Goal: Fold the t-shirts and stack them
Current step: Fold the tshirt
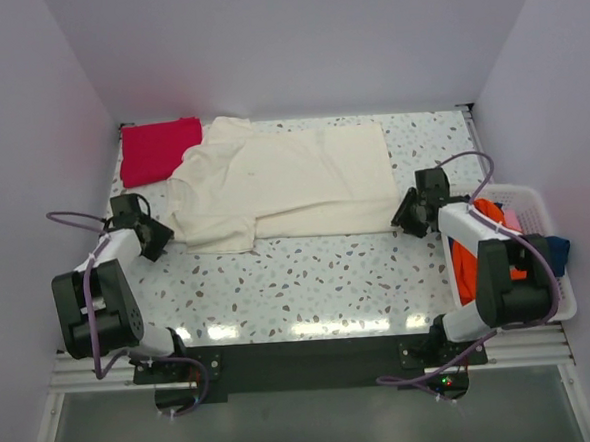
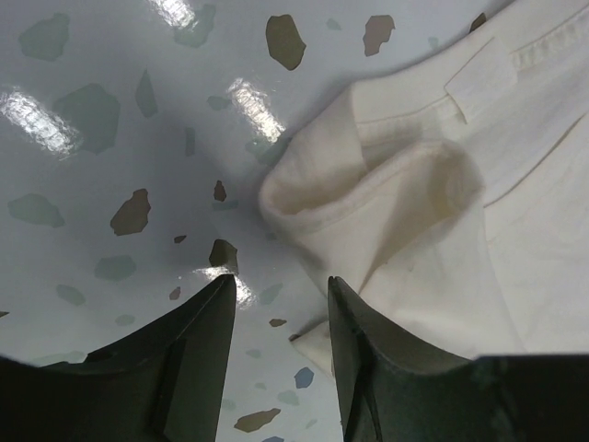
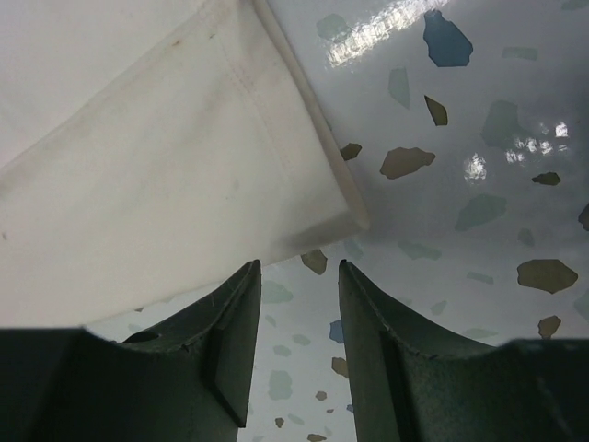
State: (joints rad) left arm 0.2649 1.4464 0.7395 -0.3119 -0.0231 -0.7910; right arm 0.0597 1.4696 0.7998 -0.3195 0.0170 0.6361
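We see the cream t-shirt [image 1: 283,182] spread over the far half of the table [image 1: 309,280]. A bunched sleeve [image 2: 386,212] lies at its left side and a straight stitched hem [image 3: 304,157] runs down its right. A red t-shirt [image 1: 158,149] lies folded in the far left corner, touching the cream one's shoulder. An orange t-shirt [image 1: 465,261] and a blue t-shirt [image 1: 559,250] sit in the white basket [image 1: 534,194] at the table's right edge. Our left gripper [image 1: 161,232] hangs low just beside the sleeve, its fingers apart with nothing between them. Our right gripper [image 1: 406,214] sits at the near right corner of the hem, its fingers also spread and empty. We judge the cloth to be light, soft and limp. It will sag from any pinch and slide easily on the glossy tabletop, so a grip on one layer could drag the rest askew. We would take the stitched hem corner on the right and the thicker rolled sleeve edge on the left. Both are firmer than the open cloth, and lifting the two sides together should keep the fold even.
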